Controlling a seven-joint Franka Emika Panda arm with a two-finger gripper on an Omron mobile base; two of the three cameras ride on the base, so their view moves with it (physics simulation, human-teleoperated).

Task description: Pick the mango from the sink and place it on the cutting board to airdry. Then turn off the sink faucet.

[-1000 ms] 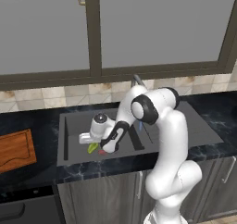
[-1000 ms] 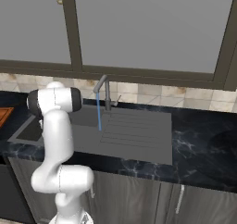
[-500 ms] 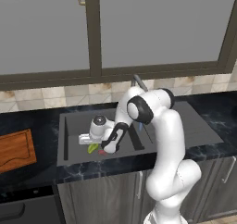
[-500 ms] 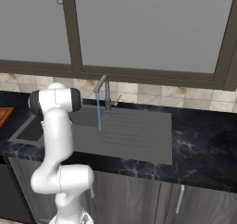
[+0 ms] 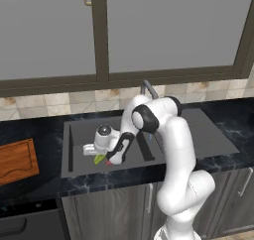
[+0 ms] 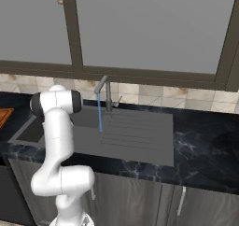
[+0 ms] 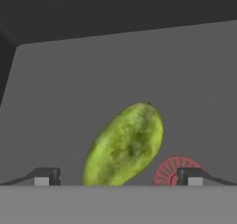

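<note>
Jaws: I see my gripper [image 5: 101,157] down inside the sink basin, jaws spread wide apart, nothing clamped between them. In the hand view the two fingertips [image 7: 46,176] stand either side of the mango, neither one touching it as far as I can tell.

Mango: the mango [image 7: 124,146] lies on the basin floor, tilted, its upper end leaning to the right in the hand view. From the left base view I can make out a sliver of yellow-green [image 5: 99,159] just under the hand, toward the front wall of the basin.

Drain: a small red round drain [image 7: 176,170] sits on the basin floor just beside the mango, partly behind the right fingertip.

Sink: the sink [image 5: 75,165] is set in the black marbled table, basin at the left, ribbed drainboard [image 6: 135,134] at the right.

Faucet: the sink faucet [image 6: 106,92] stands at the back edge of the sink, with a thin blue stream of water [image 6: 99,113] falling from its spout.

Cutting board: the cutting board [image 5: 17,160] lies flat on the table, left of the sink and well apart from the mango, running off the left edge of the left base view.
</note>
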